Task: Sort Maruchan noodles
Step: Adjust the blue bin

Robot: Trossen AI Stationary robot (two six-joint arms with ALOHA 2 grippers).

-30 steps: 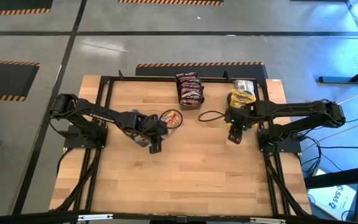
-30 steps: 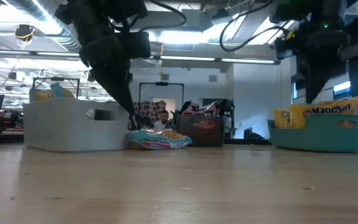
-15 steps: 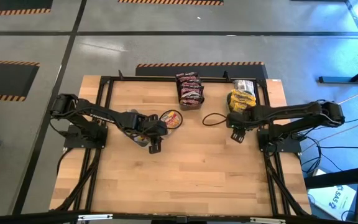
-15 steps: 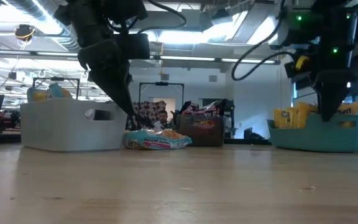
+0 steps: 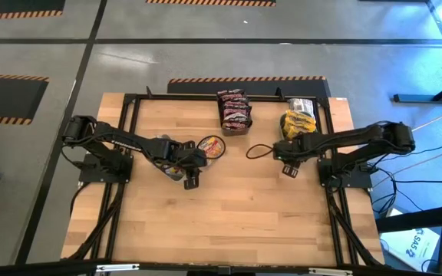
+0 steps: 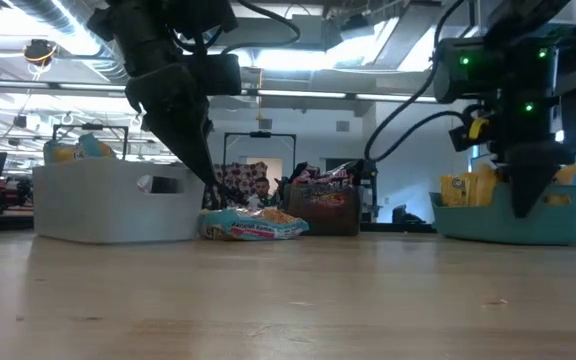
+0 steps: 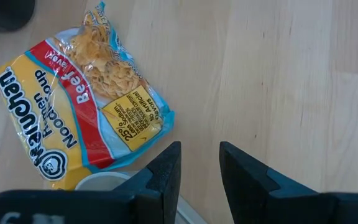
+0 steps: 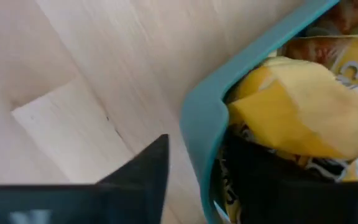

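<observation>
Left end effector [image 5: 191, 182] hangs over the tabletop [image 5: 229, 215] left of centre, its fingers [image 7: 166, 171] a narrow gap apart and holding nothing. Just beside it lies a loose yellow, red and blue Maruchan packet [image 7: 79, 106] flat on the wood, next to a pale grey bin [image 6: 118, 200]. At the middle of the far edge sits a dark bin of red-orange packets [image 5: 234, 110]. Right end effector [image 5: 288, 169] hovers beside the teal bin [image 6: 508, 215] near the far right corner, which holds yellow packets [image 8: 297, 106]; its jaws are partly open; whether they are moving cannot be told.
</observation>
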